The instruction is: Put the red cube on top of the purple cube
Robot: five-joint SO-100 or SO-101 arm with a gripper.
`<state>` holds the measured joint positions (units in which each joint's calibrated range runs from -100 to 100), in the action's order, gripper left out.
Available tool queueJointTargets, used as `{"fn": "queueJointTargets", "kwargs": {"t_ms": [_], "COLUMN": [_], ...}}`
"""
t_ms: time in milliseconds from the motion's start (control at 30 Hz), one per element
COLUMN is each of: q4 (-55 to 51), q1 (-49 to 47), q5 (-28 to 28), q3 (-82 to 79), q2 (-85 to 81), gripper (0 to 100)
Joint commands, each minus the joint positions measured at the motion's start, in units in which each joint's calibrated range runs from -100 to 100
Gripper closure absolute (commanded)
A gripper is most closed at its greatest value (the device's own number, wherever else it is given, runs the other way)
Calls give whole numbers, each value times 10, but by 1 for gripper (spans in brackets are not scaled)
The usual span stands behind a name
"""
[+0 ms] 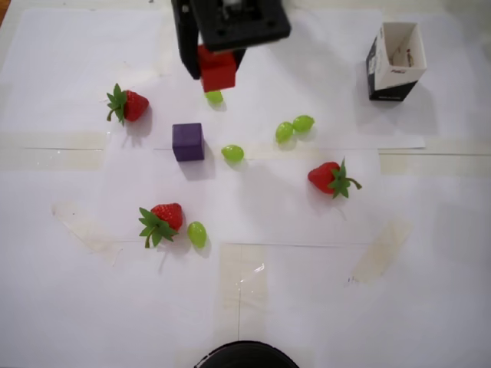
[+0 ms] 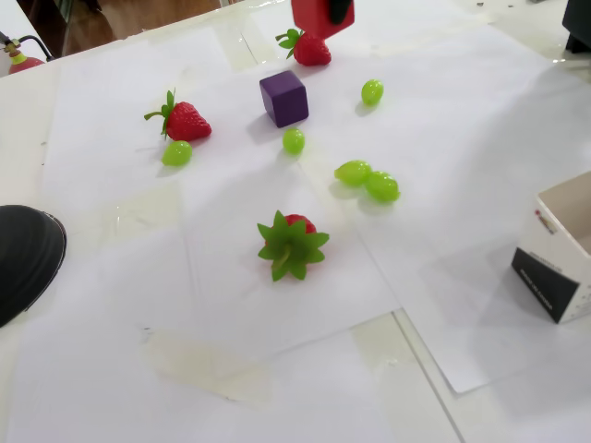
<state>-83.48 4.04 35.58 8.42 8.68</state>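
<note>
My gripper (image 1: 217,65) is shut on the red cube (image 1: 217,69) and holds it in the air at the top of the overhead view. The red cube also shows at the top edge of the fixed view (image 2: 314,16), between black fingers. The purple cube (image 1: 188,142) sits on the white paper below and slightly left of the held cube in the overhead view. It also shows in the fixed view (image 2: 283,98), with the held cube above and to its right.
Three strawberries (image 1: 129,105) (image 1: 163,219) (image 1: 330,178) and several green grapes (image 1: 232,153) (image 1: 215,97) (image 1: 293,127) (image 1: 197,234) lie scattered around the purple cube. An open black-and-white box (image 1: 395,60) stands at the upper right. A dark round object (image 1: 245,355) sits at the bottom edge.
</note>
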Motion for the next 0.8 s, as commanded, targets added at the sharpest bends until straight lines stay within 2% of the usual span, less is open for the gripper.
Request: {"fn": "queueJointTargets", "kwargs": {"t_ms": [0, 767], "q4": [6, 104], "q1": [17, 43], "q5": [-6, -19], "q3": [91, 121], "q2": [37, 164], "gripper": [97, 97]}}
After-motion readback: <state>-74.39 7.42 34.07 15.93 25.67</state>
